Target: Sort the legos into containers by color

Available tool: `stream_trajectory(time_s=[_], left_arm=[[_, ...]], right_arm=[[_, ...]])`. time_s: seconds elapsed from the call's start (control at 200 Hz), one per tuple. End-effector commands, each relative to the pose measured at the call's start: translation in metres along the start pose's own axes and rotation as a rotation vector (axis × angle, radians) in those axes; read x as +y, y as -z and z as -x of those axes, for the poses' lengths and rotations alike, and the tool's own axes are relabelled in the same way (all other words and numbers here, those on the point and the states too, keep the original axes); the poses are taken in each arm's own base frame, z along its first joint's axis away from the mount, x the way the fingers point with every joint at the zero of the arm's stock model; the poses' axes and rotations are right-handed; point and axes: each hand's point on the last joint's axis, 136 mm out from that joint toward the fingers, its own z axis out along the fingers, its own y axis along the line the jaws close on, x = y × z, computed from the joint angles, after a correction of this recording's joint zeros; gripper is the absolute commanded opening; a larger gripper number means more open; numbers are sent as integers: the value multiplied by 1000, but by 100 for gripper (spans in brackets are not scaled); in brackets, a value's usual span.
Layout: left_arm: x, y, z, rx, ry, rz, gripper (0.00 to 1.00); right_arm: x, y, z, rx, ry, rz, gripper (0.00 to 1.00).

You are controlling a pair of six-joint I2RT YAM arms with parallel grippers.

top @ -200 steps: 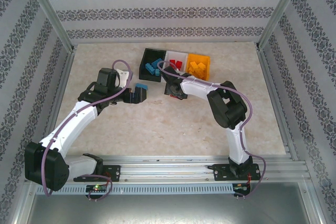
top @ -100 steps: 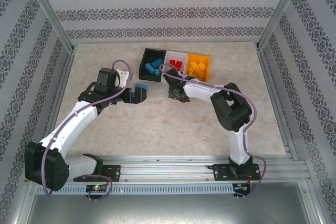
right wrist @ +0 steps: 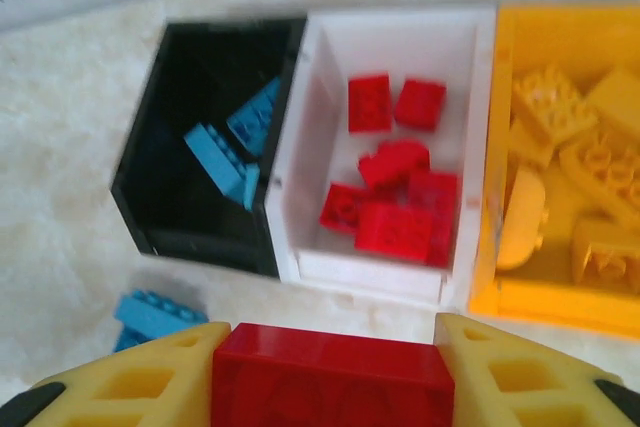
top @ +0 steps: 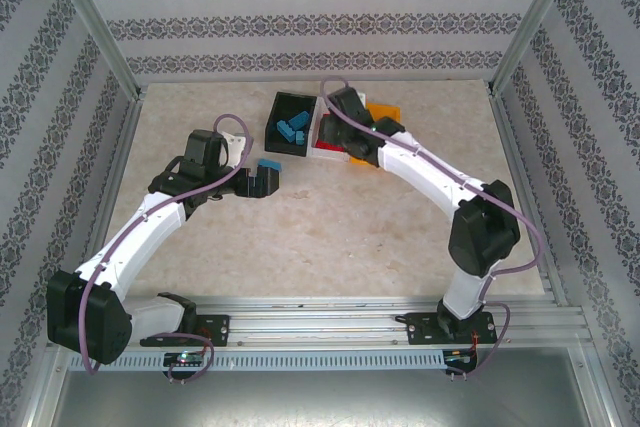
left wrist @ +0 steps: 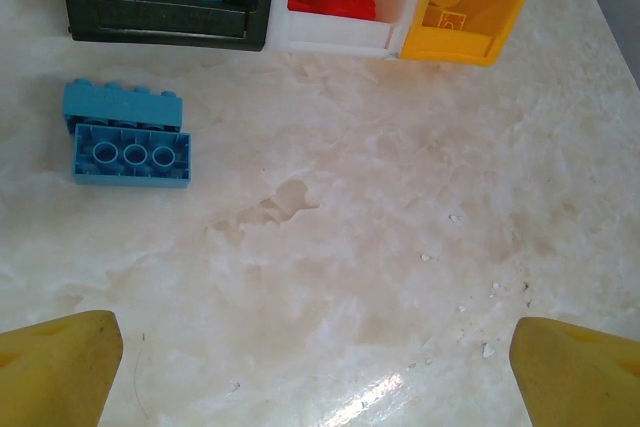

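Note:
My right gripper point(right wrist: 330, 347) is shut on a red lego point(right wrist: 330, 382) and hovers over the white container point(right wrist: 372, 269), which holds several red legos point(right wrist: 395, 202). The black container point(right wrist: 160, 209) holds blue legos point(right wrist: 228, 147); the orange container point(right wrist: 487, 277) holds orange ones point(right wrist: 575, 162). Two blue legos point(left wrist: 128, 137) lie together on the table in front of the black container point(left wrist: 165, 25), one of them studs down. My left gripper point(left wrist: 320, 377) is open over bare table, to the right of and nearer than those two. From above, it point(top: 262, 182) sits beside a blue lego point(top: 268, 165).
The three containers stand in a row at the back middle of the marble table point(top: 330, 227). The right arm point(top: 420, 162) stretches across the orange container point(top: 385, 110). Patterned walls and metal posts point(top: 100, 37) enclose the table.
My right gripper closed on the red lego on the table in front of the containers, then rose and reached forward to the white container. The left arm stayed still.

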Motion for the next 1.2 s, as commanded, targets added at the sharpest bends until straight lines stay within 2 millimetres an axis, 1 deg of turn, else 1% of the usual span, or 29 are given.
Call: stream_trajectory(time_s=[0.0, 0.11, 0.135, 0.185, 0.25, 0.28, 0.335, 0.36, 0.435, 0.51, 0.545, 0.625, 0.694, 0.719, 0.734, 0.749, 0.774, 0.779, 0.784, 0.789, 0.794, 0.799, 0.839, 0.879, 0.914, 0.974, 1.024, 1.139, 1.194], left_arm=[[-3, 2, -1, 13, -21, 1, 100], [-1, 1, -2, 19, -21, 10, 100], [-1, 1, -3, 22, -21, 11, 100], [0, 0, -3, 25, -20, 14, 100], [1, -1, -4, 31, -20, 20, 100], [2, -2, -4, 35, -19, 21, 100], [3, -3, -5, 41, -16, 23, 100], [3, -4, -6, 46, -14, 22, 100], [4, -5, -7, 52, -15, 29, 100], [5, -5, -7, 54, -15, 33, 100], [5, -5, -8, 57, -13, 34, 100], [6, -6, -8, 61, -12, 35, 100], [8, -7, -10, 68, -11, 43, 100], [9, -8, -10, 70, -11, 48, 100], [10, -8, -11, 75, -10, 50, 100], [10, -9, -12, 77, -9, 54, 100], [13, -10, -13, 82, -8, 63, 100], [13, -10, -13, 84, -8, 65, 100], [13, -10, -13, 84, -8, 67, 100], [14, -10, -14, 85, -8, 69, 100], [14, -10, -14, 86, -8, 71, 100], [15, -11, -14, 89, -6, 72, 100], [18, -13, -17, 102, -3, 87, 100], [22, -17, -21, 120, 1, 103, 100], [26, -21, -25, 140, 7, 121, 100], [32, -30, -32, 175, 13, 140, 100], [36, -39, -38, 209, 25, 150, 100], [47, -57, -46, 252, 69, 184, 100], [52, -63, -49, 254, 74, 215, 100]], right_arm=[[-18, -23, 18, 6, 54, -67, 46], [-22, -50, 39, 20, 32, -67, 46], [-25, -57, 40, 26, 29, -75, 46], [-25, -65, 51, 13, 23, -76, 46], [-27, -79, 58, 7, 25, -82, 47], [-26, -83, 63, 1, 28, -83, 48], [-27, -90, 68, 5, 35, -89, 56], [-27, -89, 73, 2, 37, -88, 60], [-25, -91, 78, 6, 48, -88, 70], [-22, -84, 84, -7, 55, -79, 75], [-22, -81, 85, -7, 55, -76, 76], [-20, -67, 83, -8, 43, -57, 78], [-16, -49, 72, -10, 35, -24, 78], [-16, -47, 66, -6, 35, -17, 79], [-13, -40, 66, -18, 33, -3, 79], [-13, -35, 62, -18, 32, 5, 79], [-14, -32, 49, -5, 34, 9, 79], [-13, -29, 50, -12, 32, 17, 79], [-14, -29, 45, -4, 34, 13, 79], [-12, -26, 48, -14, 30, 24, 79], [-12, -25, 45, -10, 30, 24, 79], [-16, -27, 37, 4, 32, 17, 79], [-16, -18, 23, 10, 27, 35, 80], [-19, -12, 2, 35, 25, 49, 80], [-19, -4, -11, 46, 18, 69, 80], [-21, 1, -41, 89, 19, 101, 80], [-21, 7, -61, 116, 23, 119, 80], [-22, 17, -98, 151, 42, 167, 81], [-24, 22, -111, 162, 36, 183, 81]])
